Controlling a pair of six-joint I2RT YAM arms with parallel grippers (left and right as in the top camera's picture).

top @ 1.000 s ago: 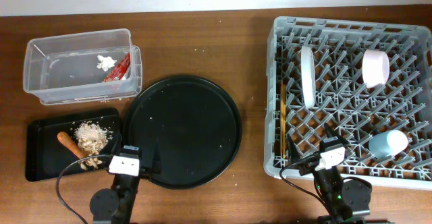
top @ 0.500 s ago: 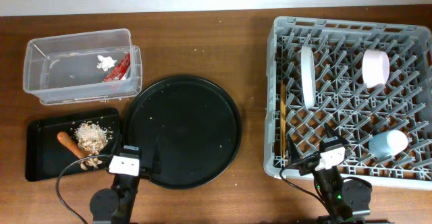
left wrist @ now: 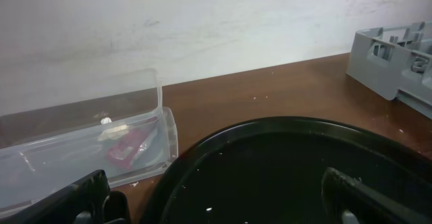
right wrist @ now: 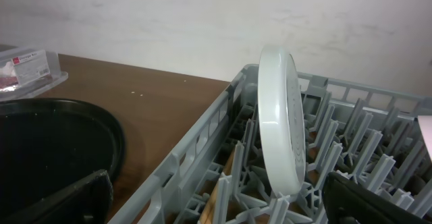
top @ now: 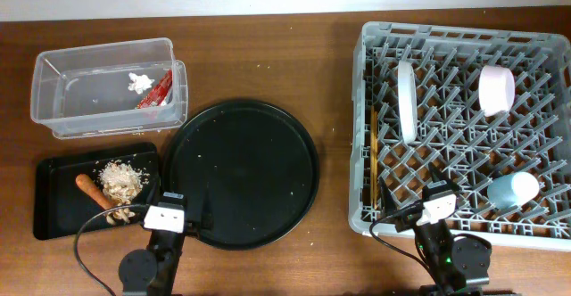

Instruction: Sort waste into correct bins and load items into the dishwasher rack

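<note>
The grey dishwasher rack holds the plate on edge, the white-pink bowl, the light blue cup and the chopsticks along its left side. The clear tub holds the tissue and red sachet. The flat black tray holds the carrot piece and food bits. My left gripper is open and empty over the round tray's near edge. My right gripper is open and empty at the rack's front left corner, near the plate.
A large round black tray with a few crumbs lies between the bins and the rack; it also shows in the left wrist view. A pale wall runs along the table's far edge. Both arm bases sit at the table's front edge.
</note>
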